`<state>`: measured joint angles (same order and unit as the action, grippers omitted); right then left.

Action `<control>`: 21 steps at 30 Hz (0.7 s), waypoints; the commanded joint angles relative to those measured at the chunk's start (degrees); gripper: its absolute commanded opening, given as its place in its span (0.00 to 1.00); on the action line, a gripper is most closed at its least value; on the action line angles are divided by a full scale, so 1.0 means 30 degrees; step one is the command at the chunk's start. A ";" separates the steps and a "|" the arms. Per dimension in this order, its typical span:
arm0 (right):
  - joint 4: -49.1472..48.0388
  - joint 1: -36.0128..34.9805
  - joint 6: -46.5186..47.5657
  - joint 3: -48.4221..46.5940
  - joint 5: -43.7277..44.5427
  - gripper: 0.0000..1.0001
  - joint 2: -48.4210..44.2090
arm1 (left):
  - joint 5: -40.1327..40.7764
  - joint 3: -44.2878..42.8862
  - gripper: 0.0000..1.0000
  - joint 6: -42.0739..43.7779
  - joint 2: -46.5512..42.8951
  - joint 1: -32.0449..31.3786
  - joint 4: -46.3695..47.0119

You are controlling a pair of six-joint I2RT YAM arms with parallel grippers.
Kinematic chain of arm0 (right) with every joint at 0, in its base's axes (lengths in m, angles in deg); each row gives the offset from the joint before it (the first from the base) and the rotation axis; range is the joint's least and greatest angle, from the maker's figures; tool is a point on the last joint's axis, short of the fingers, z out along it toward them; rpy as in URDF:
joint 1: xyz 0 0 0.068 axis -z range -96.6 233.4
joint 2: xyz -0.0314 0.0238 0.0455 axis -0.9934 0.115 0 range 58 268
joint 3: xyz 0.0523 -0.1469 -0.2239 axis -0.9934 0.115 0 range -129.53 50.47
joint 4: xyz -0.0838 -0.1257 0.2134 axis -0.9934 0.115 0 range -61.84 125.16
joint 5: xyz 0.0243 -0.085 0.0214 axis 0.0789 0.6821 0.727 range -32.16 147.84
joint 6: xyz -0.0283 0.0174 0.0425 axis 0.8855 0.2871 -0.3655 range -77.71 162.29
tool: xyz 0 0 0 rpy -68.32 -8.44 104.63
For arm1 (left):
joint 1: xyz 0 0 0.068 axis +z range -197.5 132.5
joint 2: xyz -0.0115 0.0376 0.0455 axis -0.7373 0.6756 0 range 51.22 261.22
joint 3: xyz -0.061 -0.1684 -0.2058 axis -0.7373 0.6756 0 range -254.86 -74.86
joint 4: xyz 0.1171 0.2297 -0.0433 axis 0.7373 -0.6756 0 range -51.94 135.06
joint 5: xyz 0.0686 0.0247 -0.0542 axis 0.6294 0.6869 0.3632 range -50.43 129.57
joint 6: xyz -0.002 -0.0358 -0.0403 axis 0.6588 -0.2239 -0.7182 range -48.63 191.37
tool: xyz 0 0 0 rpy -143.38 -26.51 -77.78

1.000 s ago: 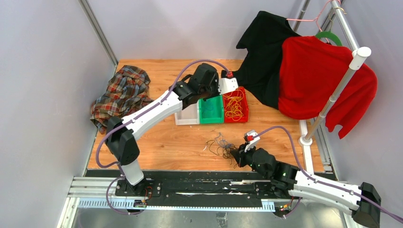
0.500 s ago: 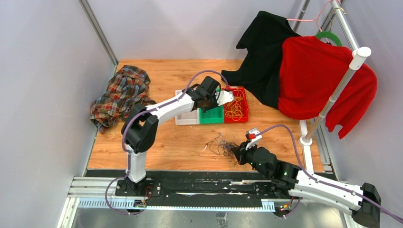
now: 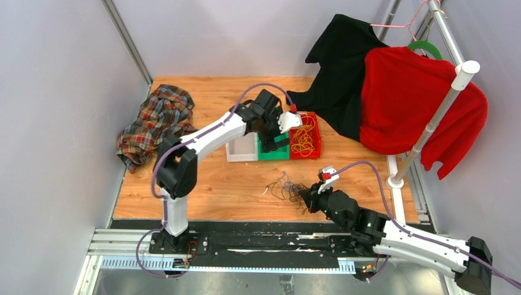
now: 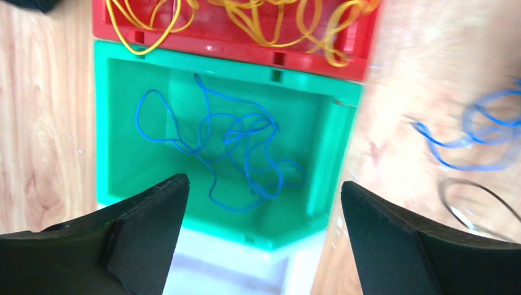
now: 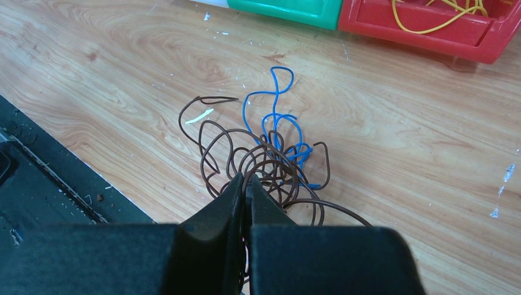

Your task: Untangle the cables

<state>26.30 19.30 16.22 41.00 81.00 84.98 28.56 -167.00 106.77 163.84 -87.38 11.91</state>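
plaid shirt, red sweater, black garment

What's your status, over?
Left gripper open over green bin, blue cable inside. Right gripper shut at tangle on table, hold unclear. Nothing in the way.

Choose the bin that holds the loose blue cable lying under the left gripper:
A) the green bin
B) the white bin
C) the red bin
A: in the left wrist view the blue cable lies on the floor of the green bin, framed by the open left gripper.
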 commanded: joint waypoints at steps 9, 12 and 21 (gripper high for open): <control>-0.0988 -0.0402 0.0272 -0.0168 -0.0327 0.01 0.0739 | -0.7215 0.1414 0.96 0.0227 -0.4536 -0.1300 -0.5616; -0.0435 -0.0402 0.0228 -0.0358 -0.0737 0.01 0.1263 | -0.7030 0.1492 0.87 0.1559 -0.3324 -0.1790 -0.5661; 0.1452 -0.0402 -0.0459 -0.0771 -0.0856 0.01 0.1970 | -0.7170 -0.0588 0.77 0.7222 0.0033 -0.2538 -0.6193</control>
<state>27.91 19.30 16.07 40.76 78.79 90.95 9.24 -165.27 119.01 162.96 -93.76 -5.29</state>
